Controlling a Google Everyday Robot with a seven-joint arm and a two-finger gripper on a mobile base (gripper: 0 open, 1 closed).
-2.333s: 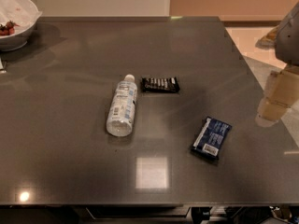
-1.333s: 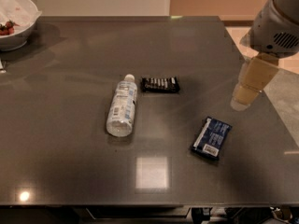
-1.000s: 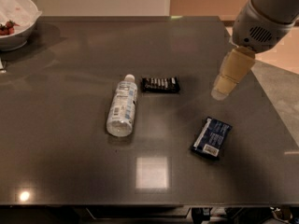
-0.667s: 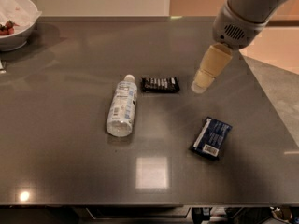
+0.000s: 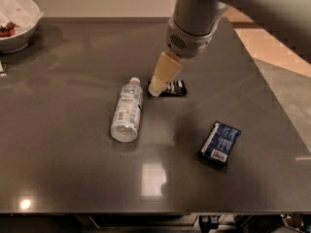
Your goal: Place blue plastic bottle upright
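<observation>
The blue plastic bottle [image 5: 127, 109] lies on its side on the dark table [image 5: 63, 169], white cap pointing toward the far edge, white and light-blue label facing up. My gripper [image 5: 156, 86] hangs from the grey arm [image 5: 192, 21] just right of the bottle's cap end, above the table, with cream-coloured fingers pointing down and to the left. It holds nothing that I can see. It partly covers a small black packet [image 5: 173, 88].
A flat dark-blue wrapped packet [image 5: 219, 142] lies at the right front. A white bowl [image 5: 14, 21] with red food stands at the far left corner. The table's right edge borders a lighter floor [image 5: 286, 76].
The arm has swung in from the right edge toward the left, bringing the gripper from above the table's right side to next to the bottle's cap. The bottle and packets have not moved.
</observation>
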